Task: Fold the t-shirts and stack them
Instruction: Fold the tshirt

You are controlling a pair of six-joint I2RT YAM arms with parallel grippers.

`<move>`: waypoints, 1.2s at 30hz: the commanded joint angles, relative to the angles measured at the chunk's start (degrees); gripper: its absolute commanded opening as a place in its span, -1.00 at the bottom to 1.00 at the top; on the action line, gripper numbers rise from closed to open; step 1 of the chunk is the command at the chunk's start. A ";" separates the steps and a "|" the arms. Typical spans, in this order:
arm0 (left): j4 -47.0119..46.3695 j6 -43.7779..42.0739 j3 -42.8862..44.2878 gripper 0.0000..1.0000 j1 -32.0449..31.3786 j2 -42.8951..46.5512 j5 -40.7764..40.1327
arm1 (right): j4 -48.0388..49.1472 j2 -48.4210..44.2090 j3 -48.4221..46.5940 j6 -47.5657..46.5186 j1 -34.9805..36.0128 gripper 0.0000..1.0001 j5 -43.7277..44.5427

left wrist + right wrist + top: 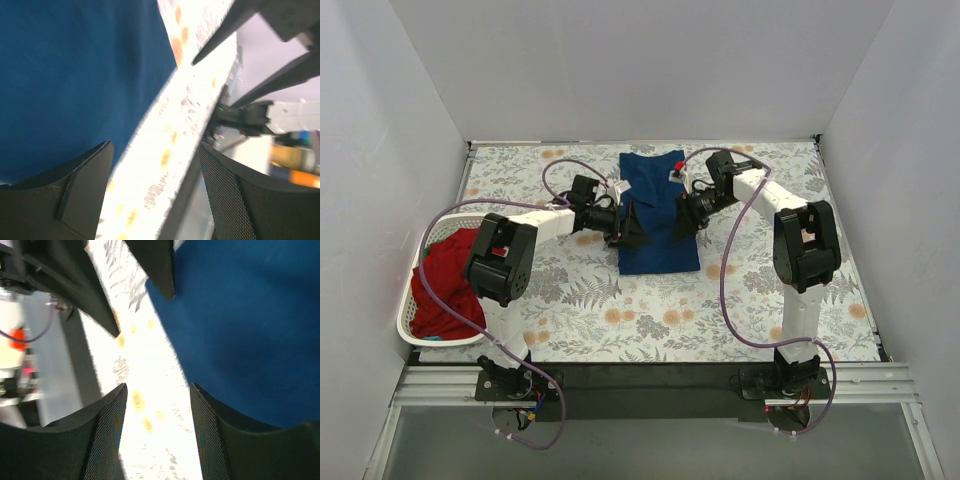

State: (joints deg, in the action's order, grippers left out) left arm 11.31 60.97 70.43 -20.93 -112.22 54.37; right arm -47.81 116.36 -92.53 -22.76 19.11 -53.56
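Navy t-shirt [658,212] lies folded flat, mid-table toward the far side. A small white-red piece [676,171] by its far edge is too small to make out. Left gripper [630,233] is at its left edge, right gripper [682,225] at its right edge — both jaws spread wide, holding nothing. Red t-shirt [445,282] is heaped in the white basket [404,315], far left on the floral table cover [620,320], well apart from the navy one.

Overhead plus two wrist views.
Top looks down from behind; wrist cameras close over navy t-shirt [658,215] [75,75] [250,315] edge, facing each other.
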 commanded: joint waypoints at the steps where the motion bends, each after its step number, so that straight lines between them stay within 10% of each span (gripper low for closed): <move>1: -7.96 11.36 -5.98 0.37 -1.92 5.61 3.38 | -1.50 0.01 5.42 4.48 0.22 0.19 -5.78; 13: -5.25 10.67 -13.39 0.38 1.15 1.39 -3.22 | 3.78 6.08 16.49 1.76 -3.38 0.08 10.48; 19: -4.63 7.86 -14.10 0.38 1.07 7.43 2.39 | 1.68 -1.89 17.13 1.15 -3.38 0.07 4.90; 25: -3.84 4.07 -5.07 0.39 1.06 10.45 2.77 | 0.00 -5.01 5.27 2.28 -3.82 0.09 -1.89; 36: -9.11 7.58 12.87 0.28 3.96 -8.52 -2.51 | 0.79 17.49 -22.50 4.92 -5.93 0.01 -0.14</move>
State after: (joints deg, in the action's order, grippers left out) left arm 2.17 68.03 80.60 -18.68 -116.73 53.56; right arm -46.24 129.05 -110.80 -19.09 14.35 -54.00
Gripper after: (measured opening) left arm 0.645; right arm 0.508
